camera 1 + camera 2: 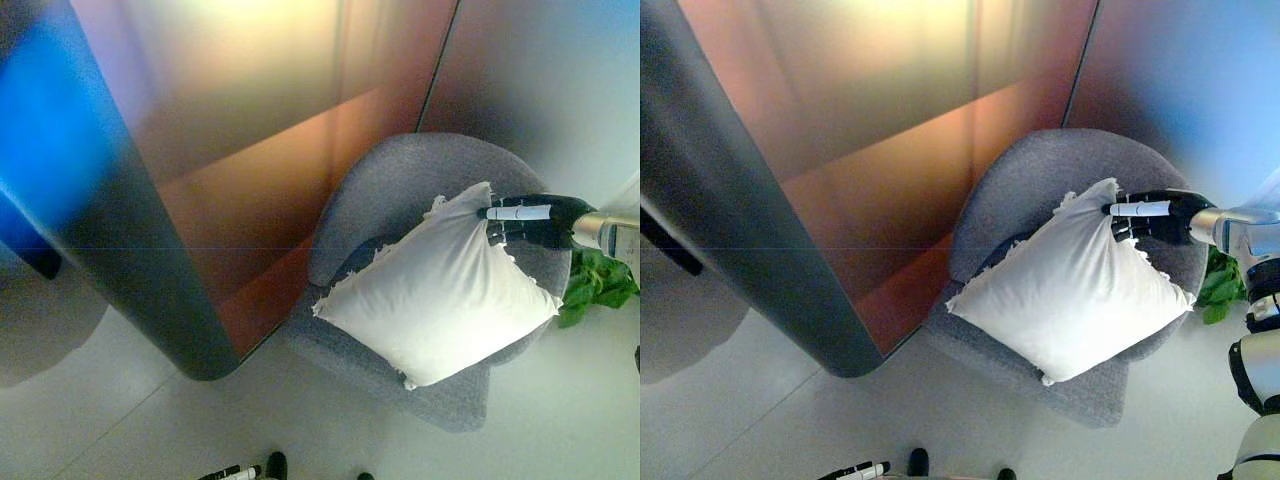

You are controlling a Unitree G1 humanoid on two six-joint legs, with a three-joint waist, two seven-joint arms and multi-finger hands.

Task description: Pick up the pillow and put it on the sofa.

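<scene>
A white square pillow with frayed edges is held tilted over the seat of a rounded grey sofa chair, leaning toward its backrest. My right hand comes in from the right at the pillow's upper right corner. Its fingers are curled onto the pillow's edge, with one white-covered finger lying along the top. Only the tips of my left hand show at the bottom edge, far from the pillow.
A curved brown wall panel with a rounded grey edge stands close to the chair's left. A green plant sits behind the chair on the right. Pale floor lies in front.
</scene>
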